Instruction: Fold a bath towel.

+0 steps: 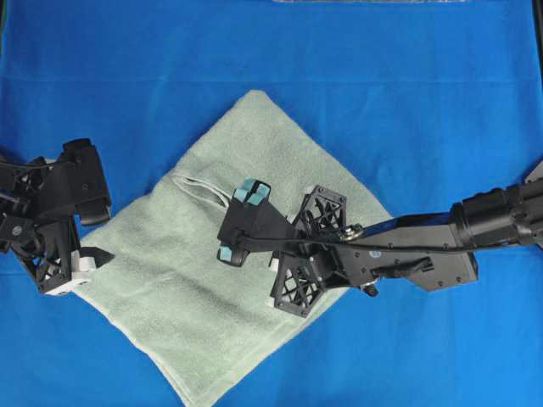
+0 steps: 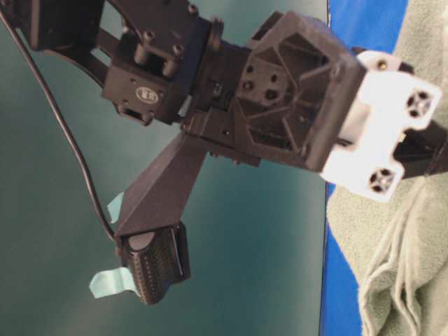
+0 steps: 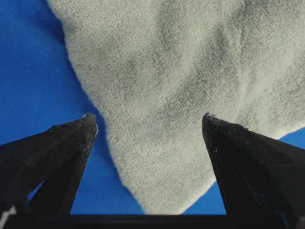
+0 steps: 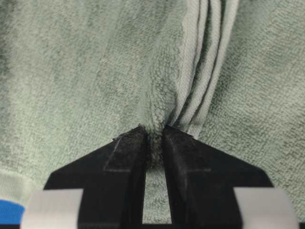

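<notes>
One blue cloth surface fills the overhead view from edge to edge, and on it lies one bath towel, pale sage green, folded into a rough diamond near the middle. Two black arms are in play. The right arm reaches in from the right side across the towel, and its right gripper has the jaws drawn narrow, pinching a bunched fold of towel, with several lighter hemmed edges stacked just beside the pinch. The left arm sits at the towel's left corner. Its left gripper stands wide, two dark fingers spread either side of the towel corner, holding nothing. The right arm's blue-taped wrist camera shows at the towel's centre.
</notes>
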